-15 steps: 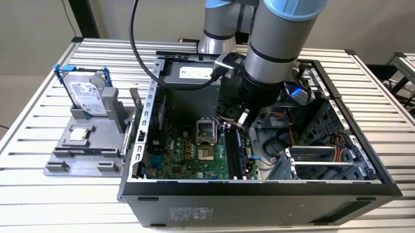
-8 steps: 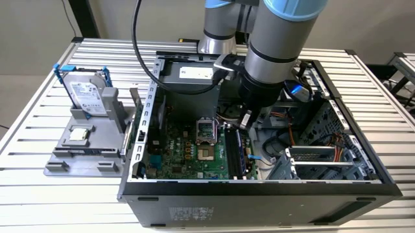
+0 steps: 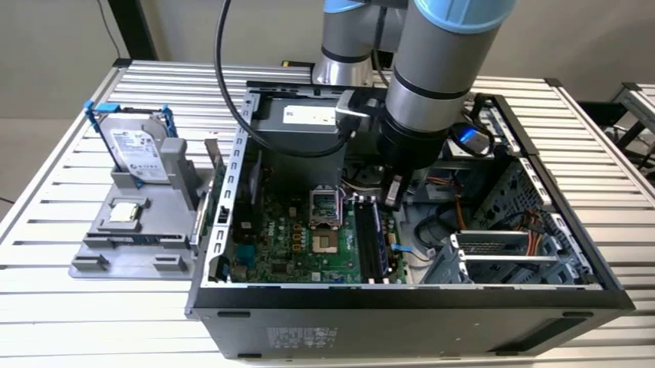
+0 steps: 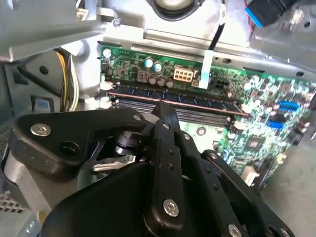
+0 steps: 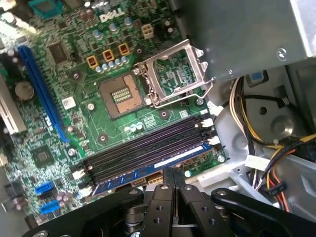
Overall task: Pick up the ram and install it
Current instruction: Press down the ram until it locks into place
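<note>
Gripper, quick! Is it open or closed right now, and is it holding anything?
Gripper: closed, fingers together, holding nothing; the ram lies in its slot right by the tips.

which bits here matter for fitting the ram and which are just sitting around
Part of the job:
- ram, lying in the memory slots
- gripper, just above it
- motherboard

Lying about:
- hard drive upright in the grey stand
- processor chip on that stand
- open CPU socket
</note>
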`<state>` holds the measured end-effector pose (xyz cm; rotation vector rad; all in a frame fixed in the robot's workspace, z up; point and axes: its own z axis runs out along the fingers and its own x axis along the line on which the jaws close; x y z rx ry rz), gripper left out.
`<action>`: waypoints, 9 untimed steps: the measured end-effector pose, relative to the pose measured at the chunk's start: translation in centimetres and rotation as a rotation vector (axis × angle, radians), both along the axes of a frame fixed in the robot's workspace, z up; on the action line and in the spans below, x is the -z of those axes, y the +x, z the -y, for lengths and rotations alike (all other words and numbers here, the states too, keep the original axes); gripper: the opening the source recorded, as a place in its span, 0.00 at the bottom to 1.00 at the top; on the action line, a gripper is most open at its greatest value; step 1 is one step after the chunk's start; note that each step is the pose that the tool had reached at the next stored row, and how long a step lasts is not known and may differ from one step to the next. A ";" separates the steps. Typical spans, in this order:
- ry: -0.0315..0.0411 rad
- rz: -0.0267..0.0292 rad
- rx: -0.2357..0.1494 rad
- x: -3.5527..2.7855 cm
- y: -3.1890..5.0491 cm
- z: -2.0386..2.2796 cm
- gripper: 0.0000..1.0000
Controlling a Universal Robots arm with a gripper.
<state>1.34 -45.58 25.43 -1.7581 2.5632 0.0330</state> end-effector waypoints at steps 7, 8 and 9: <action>0.0001 0.0005 -0.124 0.02 0.00 0.00 0.00; 0.0002 0.0006 -0.142 0.02 0.00 0.00 0.00; 0.0002 0.0006 -0.160 0.02 0.00 0.00 0.00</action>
